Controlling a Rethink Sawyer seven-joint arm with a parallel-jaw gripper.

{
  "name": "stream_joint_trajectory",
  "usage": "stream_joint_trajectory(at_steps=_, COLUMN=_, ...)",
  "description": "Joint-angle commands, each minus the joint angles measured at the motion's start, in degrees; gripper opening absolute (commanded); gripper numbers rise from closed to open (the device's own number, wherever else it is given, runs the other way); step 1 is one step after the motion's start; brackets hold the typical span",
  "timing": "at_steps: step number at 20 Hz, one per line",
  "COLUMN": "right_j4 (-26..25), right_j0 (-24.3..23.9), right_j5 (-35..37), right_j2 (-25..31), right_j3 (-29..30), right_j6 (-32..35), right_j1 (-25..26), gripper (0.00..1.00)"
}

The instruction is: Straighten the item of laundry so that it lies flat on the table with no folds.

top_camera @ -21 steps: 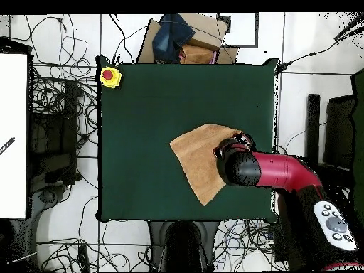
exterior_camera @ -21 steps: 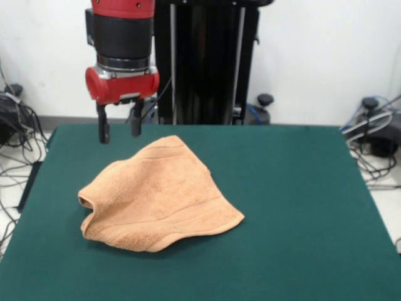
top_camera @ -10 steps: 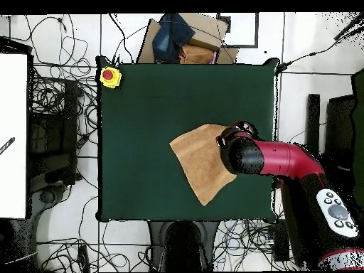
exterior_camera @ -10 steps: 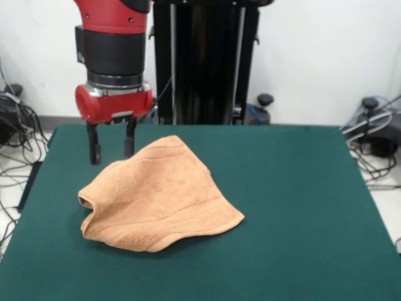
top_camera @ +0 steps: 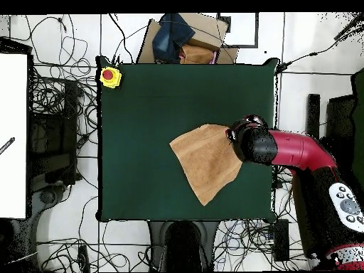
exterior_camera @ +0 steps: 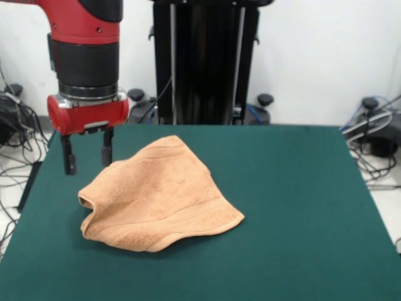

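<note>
The peach-orange towel [exterior_camera: 156, 197] lies crumpled and folded over itself on the dark green table [exterior_camera: 294, 207], left of centre in the front view. From overhead the towel [top_camera: 206, 160] shows as a rough triangle on the table [top_camera: 149, 106]. My gripper [exterior_camera: 88, 155] hangs open just above the towel's far left edge, its two black fingers [exterior_camera: 67, 157] apart with nothing between them. From overhead the gripper [top_camera: 245, 135] is mostly hidden under the red arm, at the towel's right corner.
A yellow box with a red button [top_camera: 109, 76] sits on one table corner. Cables cover the floor around the table. A cardboard box [top_camera: 188, 39] stands beyond the far table edge in the overhead view.
The gripper has come nearer the front camera and shifted left in the front view, from left of the towel's peak to its far left edge. The towel has not moved.
</note>
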Motion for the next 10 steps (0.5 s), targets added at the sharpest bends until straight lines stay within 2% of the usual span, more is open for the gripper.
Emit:
stream_joint_trajectory(at_steps=1, right_j4=-2.94, right_j0=1.39, right_j5=9.20, right_j2=3.03, right_j3=-5.47, right_j6=-7.17, right_j1=3.74, gripper=1.00)
stream_joint_trajectory(at_steps=10, right_j4=-1.12, right_j0=-1.41, right_j5=12.78, right_j2=4.92, right_j3=-5.33, right_j6=-7.70, right_j1=7.43, gripper=1.00)
